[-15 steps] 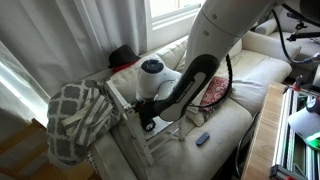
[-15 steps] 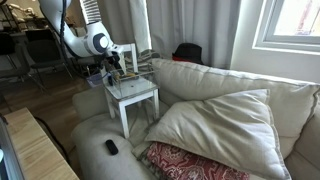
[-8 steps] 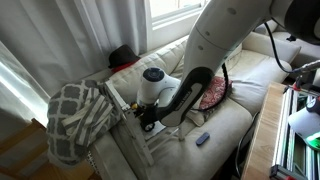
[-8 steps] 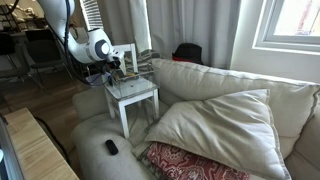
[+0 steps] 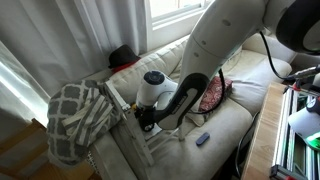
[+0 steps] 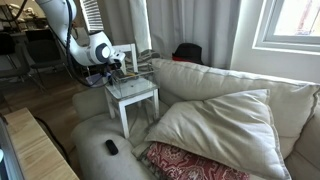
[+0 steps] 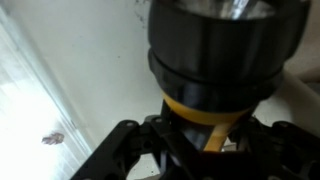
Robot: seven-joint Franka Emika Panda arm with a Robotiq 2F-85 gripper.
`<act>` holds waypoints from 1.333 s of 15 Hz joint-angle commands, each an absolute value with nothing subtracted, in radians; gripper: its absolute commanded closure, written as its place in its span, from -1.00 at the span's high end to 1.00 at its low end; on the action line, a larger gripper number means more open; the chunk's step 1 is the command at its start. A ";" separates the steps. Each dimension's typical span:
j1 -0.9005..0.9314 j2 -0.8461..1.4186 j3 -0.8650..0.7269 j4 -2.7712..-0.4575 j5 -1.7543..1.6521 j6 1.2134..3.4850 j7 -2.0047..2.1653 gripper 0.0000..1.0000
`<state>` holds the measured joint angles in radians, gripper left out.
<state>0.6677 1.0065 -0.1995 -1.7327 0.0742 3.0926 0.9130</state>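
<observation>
Hanging low beside the sofa [image 5: 250, 80] in an exterior view, the gripper [image 5: 144, 120] sits at the edge of the small white surface [image 5: 117, 99]. The arm hides whether it touches. A grey lattice blanket [image 5: 75, 118] is heaped just beside the surface. A red patterned pillow [image 5: 213, 93] lies behind the arm, and a small remote [image 5: 202, 138] rests on the sofa, apart from the gripper. The fingers are too small and dark here to tell whether they are apart or together.

In an exterior view, the surface [image 6: 138, 95] stands on its legs at the end of the sofa, beyond a large cream cushion [image 6: 225, 125]. The gripper [image 6: 113, 68] is at its far corner, near small items too blurred to name. The remote [image 6: 110, 147] lies well apart from it.

The wrist view is blurred. A dark round body [image 7: 215, 60] with a yellow band fills the centre, with black gripper links below it. I cannot tell whether the fingers are clamped on it.
</observation>
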 commanded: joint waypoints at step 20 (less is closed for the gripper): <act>0.747 0.725 -0.286 -1.974 0.250 3.146 0.779 -0.58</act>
